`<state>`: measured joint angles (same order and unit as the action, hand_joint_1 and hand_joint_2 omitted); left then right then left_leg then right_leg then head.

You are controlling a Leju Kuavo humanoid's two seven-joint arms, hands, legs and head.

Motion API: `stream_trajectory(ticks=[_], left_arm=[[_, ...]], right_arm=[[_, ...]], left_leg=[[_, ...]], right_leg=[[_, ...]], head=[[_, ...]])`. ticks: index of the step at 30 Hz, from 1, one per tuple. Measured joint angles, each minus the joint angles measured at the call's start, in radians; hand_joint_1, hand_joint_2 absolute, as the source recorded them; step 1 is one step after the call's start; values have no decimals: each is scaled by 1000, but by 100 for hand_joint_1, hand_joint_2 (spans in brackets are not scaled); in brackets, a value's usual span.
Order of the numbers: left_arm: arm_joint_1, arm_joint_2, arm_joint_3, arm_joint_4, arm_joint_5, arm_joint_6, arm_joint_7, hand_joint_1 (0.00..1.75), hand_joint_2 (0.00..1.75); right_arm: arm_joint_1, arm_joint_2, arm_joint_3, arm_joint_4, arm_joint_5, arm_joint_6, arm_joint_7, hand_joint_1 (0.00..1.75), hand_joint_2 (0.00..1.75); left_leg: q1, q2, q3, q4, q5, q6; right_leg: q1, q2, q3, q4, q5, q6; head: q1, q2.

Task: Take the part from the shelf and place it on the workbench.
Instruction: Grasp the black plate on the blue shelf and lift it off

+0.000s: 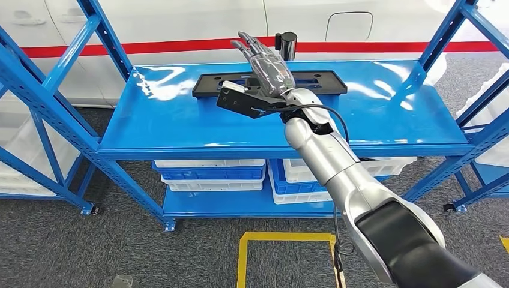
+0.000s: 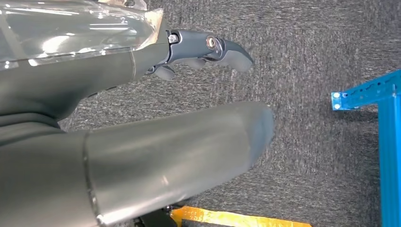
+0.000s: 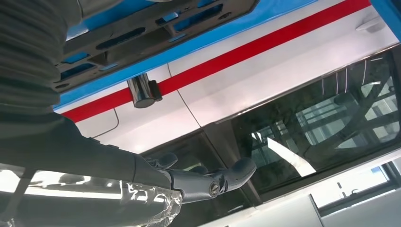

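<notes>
Grey carpet underfoot, yellow floor marking [image 1: 287, 237] at 6 o'clock, white vehicle with red stripe [image 1: 180, 45] behind. Blue shelf [image 1: 180, 120] ahead, glossy top deck; white and blue bins [image 1: 210, 174] on the lower deck.

Part [image 1: 324, 81]: long flat black plate with slots, lying flat on the top deck toward 12 o'clock, long side across the view. Small chrome cylinder [image 1: 289, 43] just behind it, apart from it.

Right hand [image 1: 267, 63]: raised over the part's middle, fingers extended and spread, holding nothing; contact with the part not yet made, judged from the right wrist view, where the fingers [image 3: 236, 170] stand clear of the plate [image 3: 156, 23].

Left hand [image 2: 208, 49]: hanging over the carpet, fingers open, nothing held.

Handling, as judgement: likely rigid moulded plastic, light for its length, smooth and somewhat slippery. Long span means tipping if taken near one end. Best hold: across the middle, thumb under the near long edge, fingers over the top or hooked into a slot. Glossy deck may let the plate slide away under a push; lower straight down, then close. Keep clear of the cylinder at 12 o'clock. Worktop for placement not seen.
</notes>
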<state>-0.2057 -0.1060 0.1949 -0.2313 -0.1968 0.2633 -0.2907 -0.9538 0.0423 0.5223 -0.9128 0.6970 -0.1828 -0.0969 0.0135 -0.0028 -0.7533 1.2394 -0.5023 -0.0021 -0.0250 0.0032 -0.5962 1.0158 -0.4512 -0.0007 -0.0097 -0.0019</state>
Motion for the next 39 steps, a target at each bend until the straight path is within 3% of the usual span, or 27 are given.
stream_trajectory(ticks=[1, 3, 6, 8, 10, 12, 13, 14, 15, 17, 19, 22, 24, 27, 28, 29, 30, 32, 33, 35, 39], left_arm=[[0, 1, 0, 0, 0, 0, 0, 0, 0], [-2, 2, 1, 0, 0, 1, 1, 0, 0], [-4, 4, 4, 0, 0, 2, 3, 0, 0], [-3, 4, 7, 0, 1, 4, 3, 0, 0], [-2, 5, 9, 0, 1, 5, 3, 0, 0], [-2, 5, 12, 0, 1, 6, 3, 0, 0], [-2, 5, 13, 0, 1, 6, 3, 0, 0], [-1, 4, 14, 1, 1, 6, 3, 0, 0], [0, 4, 14, 1, 1, 6, 3, 0, 0], [1, 3, 14, 1, 0, 6, 2, 0, 0], [0, 3, 15, 1, 0, 6, 2, 0, 0], [0, 3, 15, 1, 0, 6, 2, 0, 0], [0, 3, 15, 1, 0, 6, 1, 0, 0], [0, 4, 16, 1, 0, 6, 0, 0, 0], [1, 4, 16, 1, 0, 6, 0, 0, 0], [2, 4, 16, 2, 0, 6, 0, 0, 0], [2, 4, 17, 2, 0, 6, 0, 0, 0], [2, 6, 17, 2, 0, 6, 0, 0, 0], [2, 6, 18, 2, 0, 6, 0, 0, 0], [0, 7, 18, 3, -1, 6, 0, 0, 0], [1, 5, 18, 3, -3, 6, 0, 0, 0]], right_arm=[[-1, 2, 0, 2, 0, 0, 0, 0, 175], [-6, 6, 0, 6, 0, -2, -1, 0, 175], [-12, 11, 1, 12, 0, -4, -3, 0, 175], [-16, 15, 1, 15, 0, -4, -4, 0, 175], [-23, 18, 1, 19, -2, -5, -6, 0, 175], [-24, 18, 1, 25, -4, -5, -6, 0, 175], [-21, 18, 1, 29, -5, -5, -7, 0, 175], [-18, 17, 1, 33, -6, -5, -7, 0, 175], [-16, 17, 1, 36, -6, -5, -7, 0, 175], [-18, 16, 1, 40, -6, -6, -7, 0, 175], [-21, 19, 1, 43, -6, -6, -8, 0, 175], [-23, 22, 1, 44, -6, -6, -8, 0, 175], [-25, 24, 0, 45, -6, -7, -8, 0, 175], [-26, 29, 1, 47, -6, -7, -8, 0, 175], [-25, 29, 2, 48, -6, -7, -8, 0, 175], [-24, 30, 2, 49, -6, -7, -8, 0, 175], [-23, 30, 2, 50, -6, -7, -8, 0, 175], [-23, 31, 2, 51, -6, -7, -8, 0, 175], [-24, 31, 2, 51, -6, -7, -8, 0, 175], [-26, 31, 2, 52, -7, -8, -8, 0, 175], [-29, 30, 1, 53, -7, -10, -9, 0, 175]], left_leg=[[0, 0, 27, -70, 46, 5], [-6, 1, 84, -188, 96, 16], [-16, -1, 110, -226, 91, 29], [-13, -1, 123, -240, 92, 39], [-9, -1, 139, -253, 92, 50], [-11, -4, 147, -254, 84, 57], [-12, -6, 152, -254, 79, 58], [-12, -9, 158, -253, 74, 58], [-12, -13, 165, -252, 68, 57], [-14, -17, 178, -248, 52, 50], [-17, -19, 186, -242, 36, 40], [-13, -18, 188, -240, 22, 25], [-9, -13, 172, -202, -1, 12], [-2, -4, 66, -17, -68, -6], [0, -3, 28, 32, -74, -10], [2, -2, 6, 48, -62, -11], [4, -1, 4, 24, -30, -11], [5, 0, 51, -107, 61, -3], [3, 1, 80, -171, 90, 3], [-4, 1, 113, -231, 101, 15], [-6, 0, 135, -251, 95, 38]], right_leg=[[0, 0, 8, 0, -6, 2], [4, 1, 20, -2, -16, 10], [6, 0, 26, -8, -24, 25], [8, -2, 22, 1, -33, 33], [10, -3, -21, 82, -63, 31], [10, -2, -101, 214, -99, 24], [10, -2, -134, 258, -103, 26], [11, -2, -149, 265, -92, 32], [11, -2, -144, 232, -65, 40], [11, -3, -92, 93, 8, 52], [11, -2, -49, 0, 48, 47], [11, -1, -38, -13, 45, 26], [5, 0, -27, -17, 40, 11], [2, 0, -11, -18, 27, -4], [2, 0, -7, -18, 22, -5], [2, 1, -1, -18, 17, -4], [2, 1, 6, -18, 12, -3], [2, 2, 24, -19, 0, 3], [5, 2, 30, -19, -6, 7], [9, 3, 36, -20, -15, 18], [11, -1, 23, 3, -33, 35]], head=[[0, 0], [0, 0], [0, 0], [1, 0], [3, 0], [5, 0], [5, 0], [5, 0], [5, 0], [6, 0], [5, 0], [6, 0], [4, 0], [1, 0], [2, 0], [2, 0], [2, 0], [2, 0], [2, 0], [2, 0], [4, 0]])
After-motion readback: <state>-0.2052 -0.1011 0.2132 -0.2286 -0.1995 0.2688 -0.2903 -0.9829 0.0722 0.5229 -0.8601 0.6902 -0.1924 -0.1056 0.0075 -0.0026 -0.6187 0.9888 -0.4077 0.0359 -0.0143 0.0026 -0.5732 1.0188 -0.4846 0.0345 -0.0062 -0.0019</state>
